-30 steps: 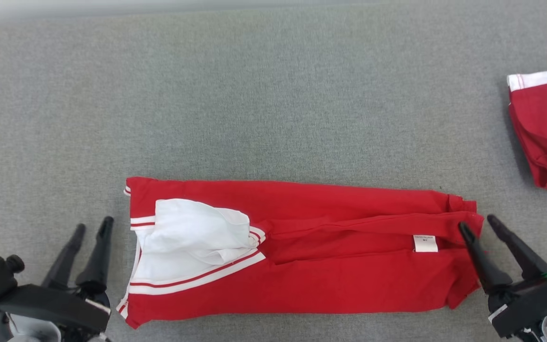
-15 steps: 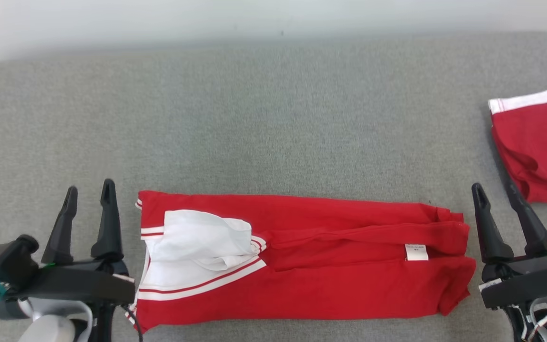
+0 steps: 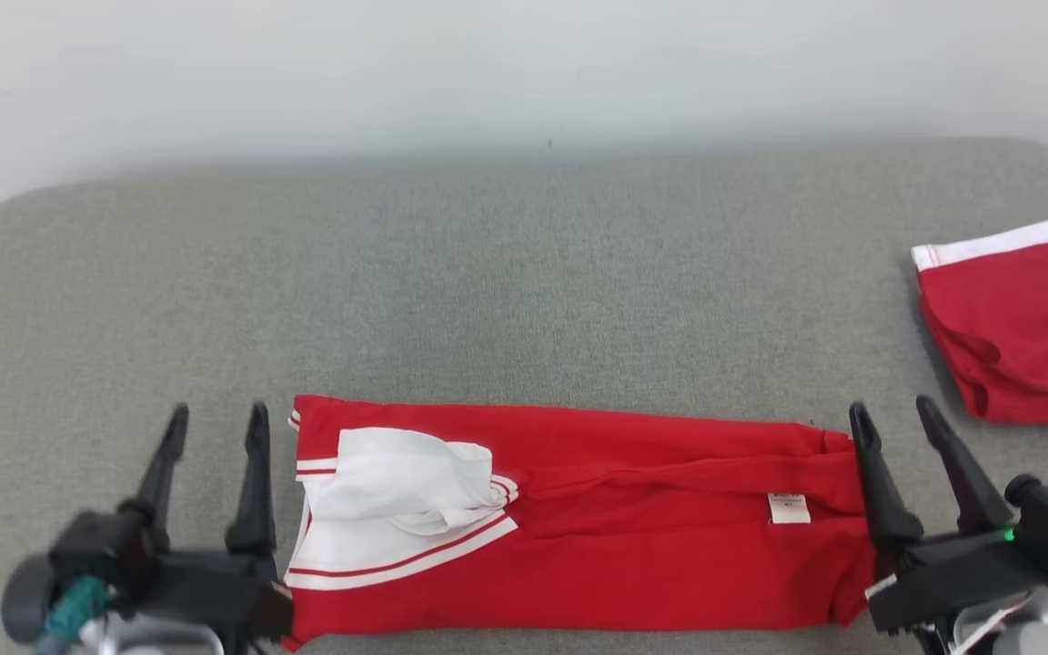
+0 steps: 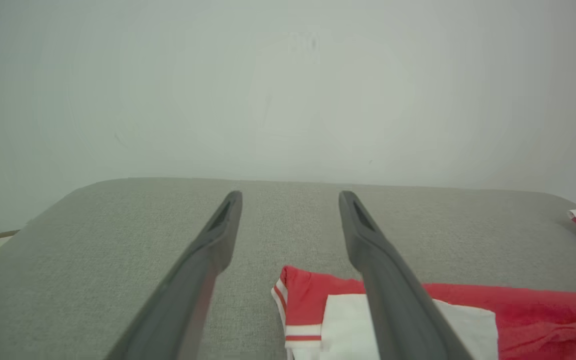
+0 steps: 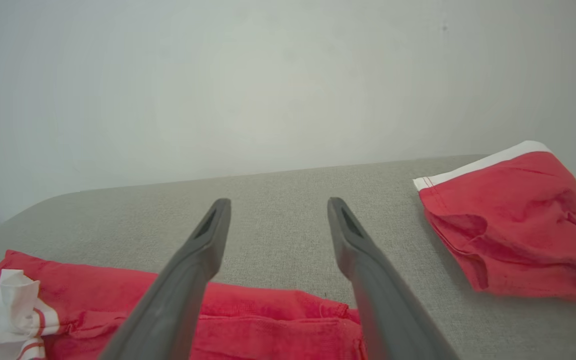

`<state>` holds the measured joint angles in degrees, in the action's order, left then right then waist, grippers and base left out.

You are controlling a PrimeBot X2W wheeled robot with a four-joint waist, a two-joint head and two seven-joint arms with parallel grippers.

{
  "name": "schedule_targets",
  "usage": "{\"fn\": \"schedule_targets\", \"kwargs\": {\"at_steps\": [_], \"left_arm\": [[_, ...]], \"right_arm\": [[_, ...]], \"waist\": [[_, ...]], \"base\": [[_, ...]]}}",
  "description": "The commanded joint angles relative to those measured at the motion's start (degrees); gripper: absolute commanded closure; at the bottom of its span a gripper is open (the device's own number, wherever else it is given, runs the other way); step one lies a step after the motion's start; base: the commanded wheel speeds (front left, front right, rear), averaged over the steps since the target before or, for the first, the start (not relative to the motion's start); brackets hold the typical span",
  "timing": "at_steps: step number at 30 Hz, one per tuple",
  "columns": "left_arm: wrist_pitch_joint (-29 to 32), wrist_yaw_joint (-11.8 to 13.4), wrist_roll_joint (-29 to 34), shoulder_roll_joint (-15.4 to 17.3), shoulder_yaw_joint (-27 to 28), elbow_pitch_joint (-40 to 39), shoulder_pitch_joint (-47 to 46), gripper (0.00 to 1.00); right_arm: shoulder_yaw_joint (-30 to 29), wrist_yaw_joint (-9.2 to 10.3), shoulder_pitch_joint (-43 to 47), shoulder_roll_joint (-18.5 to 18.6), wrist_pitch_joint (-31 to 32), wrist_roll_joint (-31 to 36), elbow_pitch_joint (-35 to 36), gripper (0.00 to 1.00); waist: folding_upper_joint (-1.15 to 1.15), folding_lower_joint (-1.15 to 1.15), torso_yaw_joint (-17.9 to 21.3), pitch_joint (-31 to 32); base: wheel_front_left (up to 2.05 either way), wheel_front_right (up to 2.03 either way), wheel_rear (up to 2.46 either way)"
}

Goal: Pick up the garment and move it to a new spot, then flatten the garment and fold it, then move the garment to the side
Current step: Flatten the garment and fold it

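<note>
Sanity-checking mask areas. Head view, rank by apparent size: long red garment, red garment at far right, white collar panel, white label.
1. long red garment
2. red garment at far right, cropped by the frame edge
3. white collar panel, close to second; ranking unsure
4. white label

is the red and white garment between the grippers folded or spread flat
Folded: the red and white garment lies as a narrow band, both long sides lapped over its middle, white label exposed.

We're seeing soft, even, bright light over the grey fabric-covered bench (image 3: 524,273), shadows faint and short. In our head view the dark, long-fingered left pincer (image 3: 219,409) blurs at its base; both wrist views bow the bench's far edge.
</note>
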<state>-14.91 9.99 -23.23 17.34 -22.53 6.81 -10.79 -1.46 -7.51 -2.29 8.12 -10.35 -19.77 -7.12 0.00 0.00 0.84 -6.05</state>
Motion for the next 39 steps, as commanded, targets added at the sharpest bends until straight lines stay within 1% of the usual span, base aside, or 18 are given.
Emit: {"fn": "schedule_targets", "kwargs": {"at_steps": [1,6,12,21,25,28,32,39], "left_arm": [[-0.3,-0.3,0.1,-0.2,0.0,0.4,1.4,0.0],[-0.3,0.5,1.2,-0.7,0.8,1.1,3.9,0.0],[-0.3,0.4,1.2,-1.3,1.4,1.0,5.3,0.0],[-0.3,-0.2,2.2,-1.7,1.6,0.9,4.2,0.0],[-0.3,-0.4,2.5,-2.2,1.6,0.9,3.5,0.0],[-0.3,-0.6,2.8,-2.5,1.3,1.0,2.7,0.0],[-0.3,-1.1,3.2,-3.4,0.8,1.2,1.5,0.0],[-0.3,-2.0,3.9,-4.4,0.2,1.8,-0.7,0.0]], "right_arm": [[-0.4,0.06,0.9,-0.2,0.2,0.4,-0.1,0.0],[-1.4,0.06,3.7,-1.2,1.5,1.2,-0.3,0.0],[-2.1,0.06,6.0,-2.2,2.6,1.8,1.1,0.0],[-2.8,0.06,5.8,-2.7,3.7,1.9,2.7,0.0],[-4.5,0.06,5.0,-1.9,4.1,1.0,2.0,0.0],[-6.4,0.06,3.5,-0.7,4.3,0.5,-0.2,0.0],[-7.9,0.05,0.7,1.3,4.0,-0.5,-5.0,0.0],[-6.5,0.06,-5.4,3.9,3.2,-1.8,-15.1,0.0]], "waist": [[0.0,0.0,-0.2,1.0],[0.0,0.0,-0.8,1.9],[0.0,0.0,-1.2,2.2],[0.0,0.0,-1.4,1.5],[0.0,0.0,-1.6,0.8],[0.0,0.0,-1.9,-0.4],[0.0,0.0,-2.5,-2.4],[0.0,0.0,-3.7,-5.6]], "base": [[0.0,0.0,0.0],[0.0,0.0,0.0],[0.0,0.0,0.0],[0.0,0.0,0.0],[0.0,0.0,0.0],[0.0,0.0,0.0],[0.0,0.0,0.0],[0.0,0.0,0.0]]}}
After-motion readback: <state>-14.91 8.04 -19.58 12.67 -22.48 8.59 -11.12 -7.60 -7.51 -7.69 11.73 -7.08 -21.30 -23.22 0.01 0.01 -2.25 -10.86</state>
